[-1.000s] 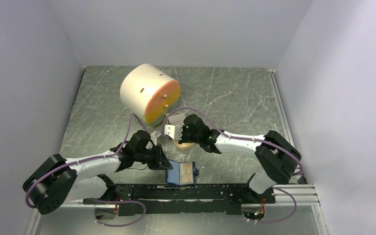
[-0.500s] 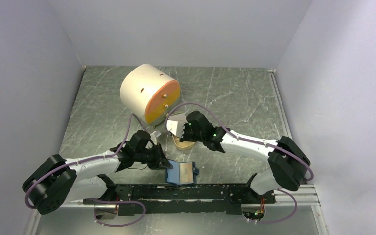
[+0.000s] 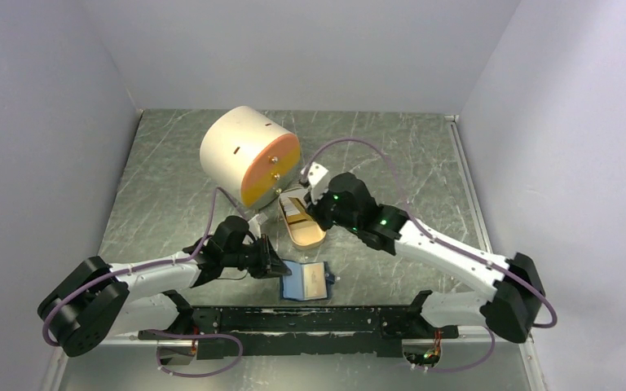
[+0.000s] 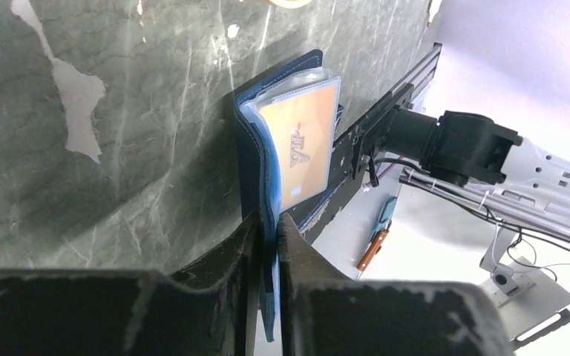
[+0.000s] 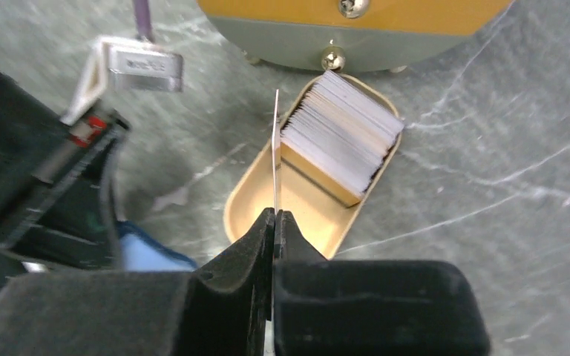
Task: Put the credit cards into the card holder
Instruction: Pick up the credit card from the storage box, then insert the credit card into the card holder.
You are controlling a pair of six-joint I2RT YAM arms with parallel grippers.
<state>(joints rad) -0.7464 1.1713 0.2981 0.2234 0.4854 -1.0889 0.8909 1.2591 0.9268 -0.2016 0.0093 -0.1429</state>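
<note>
While left hand clamps card holder showing "VIP", right hand pinches one credit card.

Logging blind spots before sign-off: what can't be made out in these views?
- Right wrist: the card in the right gripper shows edge-on only, so its face is unseen.
- Right wrist: the stack in the tan dish has cards too thin to count.
- Left wrist: the card holder has its near end hidden inside the left gripper.

Dark blue card holder lies open at the near edge, centre. Whitish credit cards are stacked on edge in the tan dish beyond.
</note>
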